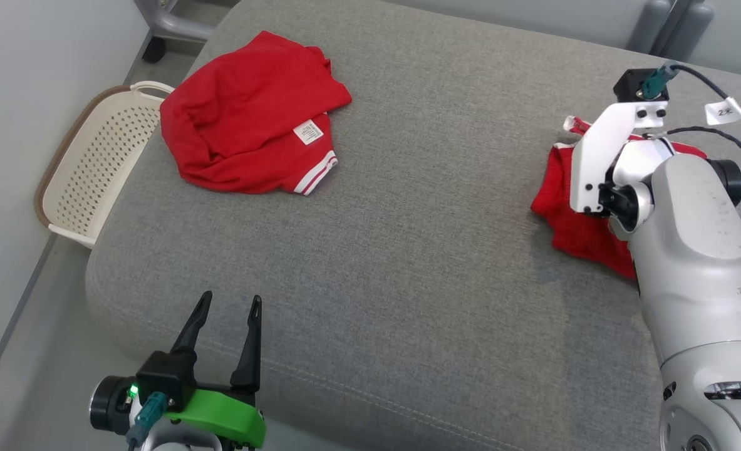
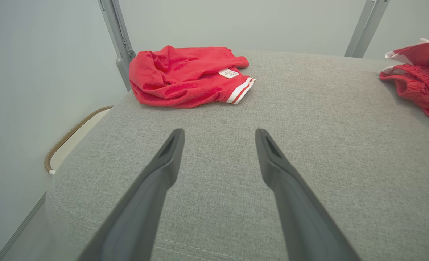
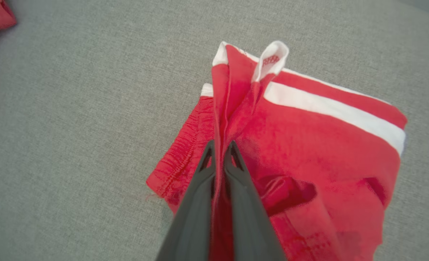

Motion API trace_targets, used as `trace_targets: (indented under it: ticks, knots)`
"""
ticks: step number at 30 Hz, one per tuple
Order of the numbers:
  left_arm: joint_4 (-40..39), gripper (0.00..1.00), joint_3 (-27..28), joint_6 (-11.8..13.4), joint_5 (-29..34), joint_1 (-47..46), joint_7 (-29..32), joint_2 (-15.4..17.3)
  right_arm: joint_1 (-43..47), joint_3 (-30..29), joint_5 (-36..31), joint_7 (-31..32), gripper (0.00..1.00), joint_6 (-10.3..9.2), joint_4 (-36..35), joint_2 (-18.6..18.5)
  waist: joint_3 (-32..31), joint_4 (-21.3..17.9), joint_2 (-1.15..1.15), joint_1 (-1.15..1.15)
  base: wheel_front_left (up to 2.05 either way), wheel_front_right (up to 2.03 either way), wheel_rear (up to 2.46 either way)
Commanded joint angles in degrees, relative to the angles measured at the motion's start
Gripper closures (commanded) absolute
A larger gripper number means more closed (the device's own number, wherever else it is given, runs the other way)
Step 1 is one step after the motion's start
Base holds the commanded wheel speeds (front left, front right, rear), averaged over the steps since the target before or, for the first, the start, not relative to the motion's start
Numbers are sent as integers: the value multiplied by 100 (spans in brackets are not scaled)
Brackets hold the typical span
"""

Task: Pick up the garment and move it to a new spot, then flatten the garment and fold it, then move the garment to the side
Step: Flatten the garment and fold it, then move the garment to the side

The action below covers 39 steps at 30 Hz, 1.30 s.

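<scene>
Saw the red garment, white-striped, bunched at the right of the head view on the grey cushion, one fold clenched in the right pincer, partly hidden there behind the pale forearm. Noted a white cable tag above, marked "2" plus a sign too small to tell. Spotted a second red garment at upper left, its white label unreadable, with a perforated basket beside. Found the left pincer released at lower left, well apart.

Head camera overhead, wrist cameras low; garment shared.
</scene>
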Motion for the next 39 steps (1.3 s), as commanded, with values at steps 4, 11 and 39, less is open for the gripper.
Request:
trace_targets:
  ticks: [4, 11, 39]
  knots:
    - [26, 0, 35, -39, -28, 10, -3, -45, -77, 294, 189, -103, 53, -6, 258, -11, 21, 130, 0, 0, 0, 0, 0]
    - [29, 0, 134, -39, 0, 82, -3, -57, -253, 546, 893, -484, 0, -6, 205, -16, -96, -46, 0, 0, 0, 0, 0]
    - [-58, 0, 211, -92, 99, 34, -3, -23, 1337, -576, 804, -867, 0, -6, -785, -470, -81, -642, 0, 0, 0, 0, 0]
